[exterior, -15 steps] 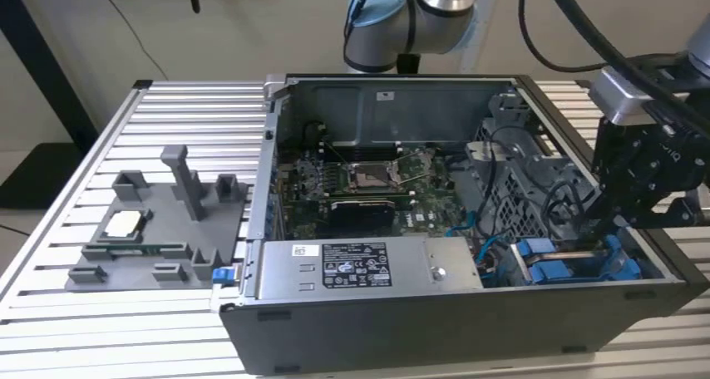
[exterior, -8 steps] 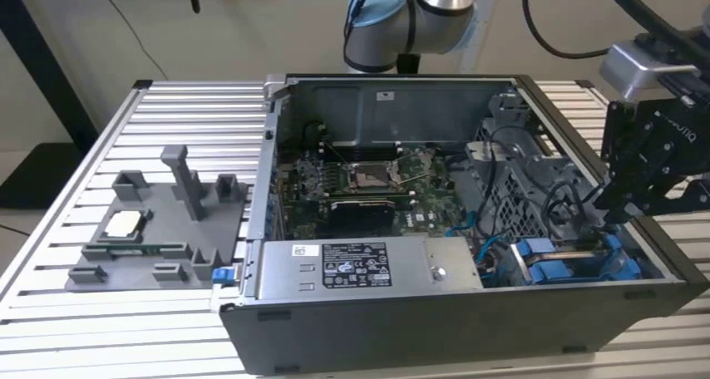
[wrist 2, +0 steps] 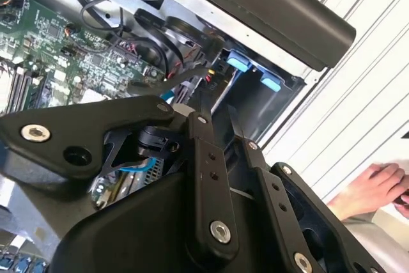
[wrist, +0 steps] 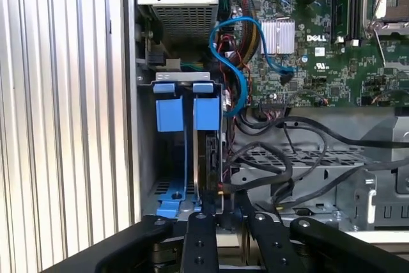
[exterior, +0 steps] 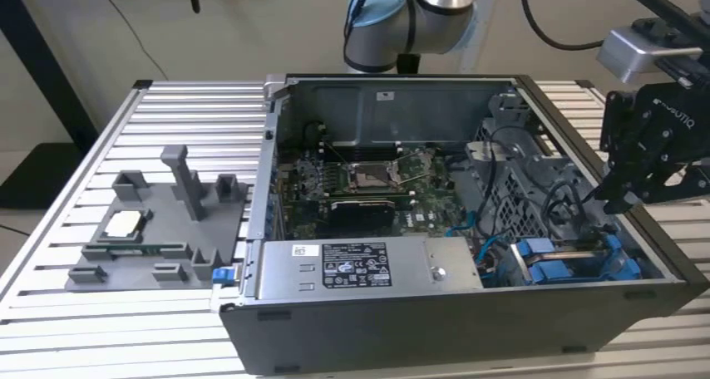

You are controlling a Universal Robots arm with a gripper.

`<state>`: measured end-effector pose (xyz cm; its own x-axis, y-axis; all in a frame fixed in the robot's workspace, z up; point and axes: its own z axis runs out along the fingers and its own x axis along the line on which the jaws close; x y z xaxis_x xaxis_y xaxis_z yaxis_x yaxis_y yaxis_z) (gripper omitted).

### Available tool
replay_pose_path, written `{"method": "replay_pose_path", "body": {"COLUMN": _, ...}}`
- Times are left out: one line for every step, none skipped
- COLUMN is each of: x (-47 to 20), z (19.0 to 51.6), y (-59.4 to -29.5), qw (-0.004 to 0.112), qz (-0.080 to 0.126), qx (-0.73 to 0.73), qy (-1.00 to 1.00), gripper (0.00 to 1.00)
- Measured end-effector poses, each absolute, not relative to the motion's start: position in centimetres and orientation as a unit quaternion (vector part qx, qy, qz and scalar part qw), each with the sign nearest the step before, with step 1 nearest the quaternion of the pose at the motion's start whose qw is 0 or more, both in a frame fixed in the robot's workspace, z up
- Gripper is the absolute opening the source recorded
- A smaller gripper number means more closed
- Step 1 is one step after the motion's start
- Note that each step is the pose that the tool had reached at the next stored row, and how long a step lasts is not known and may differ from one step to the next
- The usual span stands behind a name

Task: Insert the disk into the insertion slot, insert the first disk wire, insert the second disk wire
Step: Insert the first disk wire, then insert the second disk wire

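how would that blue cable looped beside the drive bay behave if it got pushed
Probably floppy: the blue cable hangs in a loose, free loop beside the insertion slot, so it should bend aside rather than resist. It looks thin, so likely light. It may spring back or snag, since black cables lie close by.

In the exterior view the gripper [exterior: 627, 192] runs off the picture's edge, and the arm [exterior: 438, 5] is cut off at the top. In the second wrist view a person's hand [wrist 2: 374, 187] is cut by the edge. In the first wrist view the insertion slot [wrist: 182, 77] is too dark inside to tell what it holds.
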<state>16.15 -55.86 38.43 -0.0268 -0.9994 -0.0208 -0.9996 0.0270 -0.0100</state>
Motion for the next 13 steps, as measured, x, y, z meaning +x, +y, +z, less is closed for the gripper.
{"method": "replay_pose_path", "body": {"x": 16.2, "z": 38.4, "y": -55.8, "qw": 0.011, "qz": 0.004, "qx": -0.697, "qy": 0.717, "gripper": 0.27}}
{"method": "replay_pose_path", "body": {"x": 16.3, "z": 38.4, "y": -55.7, "qw": 0.011, "qz": 0.004, "qx": -0.697, "qy": 0.717, "gripper": 0.27}}
{"method": "replay_pose_path", "body": {"x": 16.3, "z": 38.4, "y": -55.6, "qw": 0.011, "qz": 0.004, "qx": -0.697, "qy": 0.717, "gripper": 0.27}}
{"method": "replay_pose_path", "body": {"x": 16.4, "z": 38.4, "y": -55.5, "qw": 0.010, "qz": 0.004, "qx": -0.698, "qy": 0.716, "gripper": 0.27}}
{"method": "replay_pose_path", "body": {"x": 16.6, "z": 38.4, "y": -55.5, "qw": 0.010, "qz": 0.004, "qx": -0.698, "qy": 0.716, "gripper": 0.27}}
{"method": "replay_pose_path", "body": {"x": 16.7, "z": 38.4, "y": -55.4, "qw": 0.010, "qz": 0.005, "qx": -0.698, "qy": 0.716, "gripper": 0.27}}
{"method": "replay_pose_path", "body": {"x": 16.8, "z": 38.4, "y": -55.3, "qw": 0.009, "qz": 0.005, "qx": -0.698, "qy": 0.716, "gripper": 0.27}}
{"method": "replay_pose_path", "body": {"x": 16.9, "z": 38.4, "y": -55.3, "qw": 0.009, "qz": 0.006, "qx": -0.698, "qy": 0.716, "gripper": 0.27}}
{"method": "replay_pose_path", "body": {"x": 17.0, "z": 38.4, "y": -55.2, "qw": 0.008, "qz": 0.006, "qx": -0.698, "qy": 0.716, "gripper": 0.27}}
{"method": "replay_pose_path", "body": {"x": 17.2, "z": 38.4, "y": -55.2, "qw": 0.008, "qz": 0.006, "qx": -0.698, "qy": 0.716, "gripper": 0.27}}
{"method": "replay_pose_path", "body": {"x": 17.3, "z": 38.4, "y": -55.2, "qw": 0.008, "qz": 0.007, "qx": -0.698, "qy": 0.716, "gripper": 0.27}}
{"method": "replay_pose_path", "body": {"x": 17.4, "z": 38.4, "y": -55.1, "qw": 0.007, "qz": 0.007, "qx": -0.698, "qy": 0.716, "gripper": 0.27}}
{"method": "replay_pose_path", "body": {"x": 17.5, "z": 38.4, "y": -55.1, "qw": 0.007, "qz": 0.008, "qx": -0.698, "qy": 0.716, "gripper": 0.27}}
